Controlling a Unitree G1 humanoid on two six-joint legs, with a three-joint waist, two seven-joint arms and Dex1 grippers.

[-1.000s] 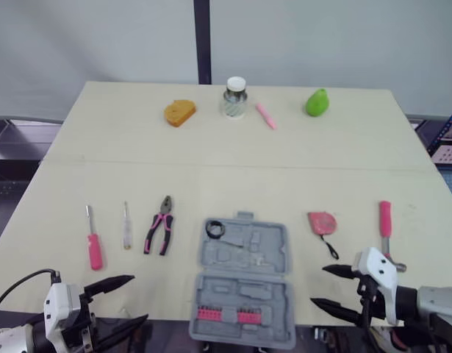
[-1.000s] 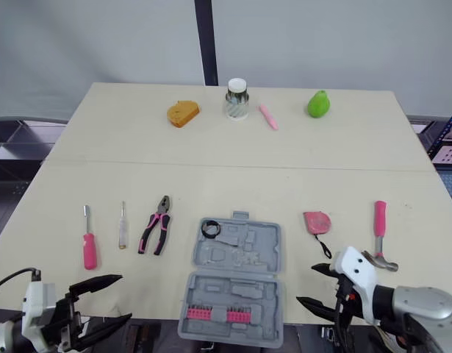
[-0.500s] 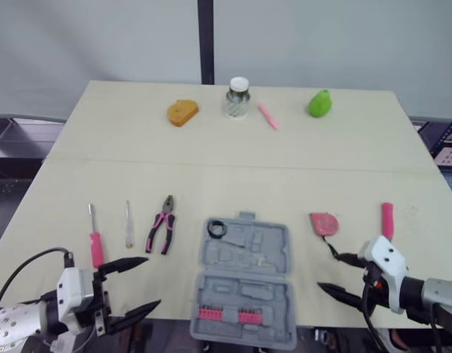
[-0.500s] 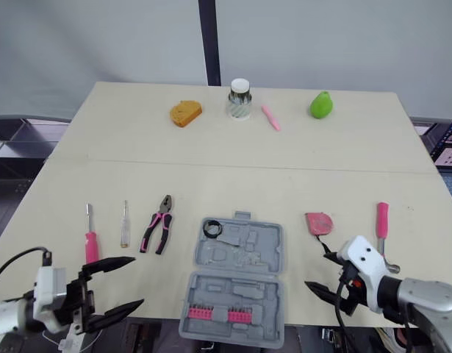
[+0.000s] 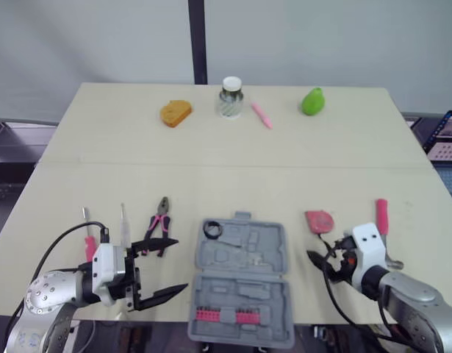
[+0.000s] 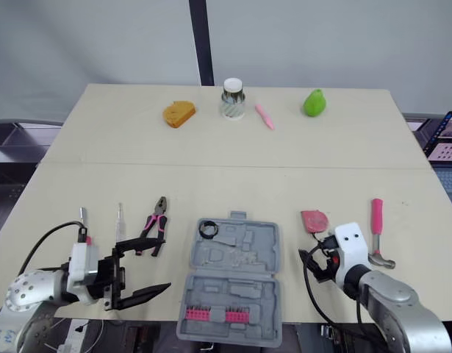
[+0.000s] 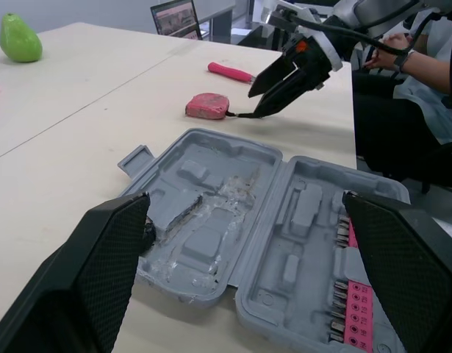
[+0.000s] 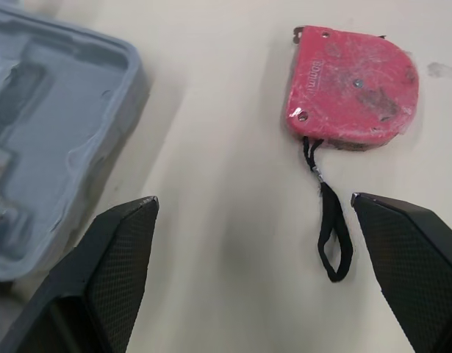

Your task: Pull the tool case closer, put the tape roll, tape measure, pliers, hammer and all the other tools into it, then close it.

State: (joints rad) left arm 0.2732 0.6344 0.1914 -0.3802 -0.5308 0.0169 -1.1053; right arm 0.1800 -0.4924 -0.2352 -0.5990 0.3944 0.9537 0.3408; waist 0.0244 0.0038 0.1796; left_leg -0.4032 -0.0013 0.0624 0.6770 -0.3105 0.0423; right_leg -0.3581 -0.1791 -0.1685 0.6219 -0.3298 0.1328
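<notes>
Tabletop of pale beige laminate (image 5: 226,169), crossed by one seam, before a grey wall (image 5: 321,37) with a dark vertical post (image 5: 195,40). Along the far edge lie an orange bread-shaped block (image 5: 175,112), a white-lidded glass jar (image 5: 230,96), a pink marker (image 5: 261,116) and a green pear (image 5: 311,101).

Compared with one second ago, both grippers have come in from the near edge over the table. The left gripper (image 5: 176,265), fingers spread wide, now hovers just left of the open grey plastic tool case (image 5: 248,287). The right gripper (image 8: 253,200), fingers likewise spread, sits right of the case, close to the black strap of the red tape measure (image 5: 320,220).

The case lies at near centre. Its far half holds the black tape roll (image 5: 214,229) in the left corner, and its near half holds a row of pink-mounted bits (image 5: 222,316). Left of the case lie the pink-handled pliers (image 5: 158,224), a clear-handled screwdriver (image 5: 125,224) and a pink-handled screwdriver (image 5: 87,246). At the right lies the pink-handled hammer (image 5: 381,217).
</notes>
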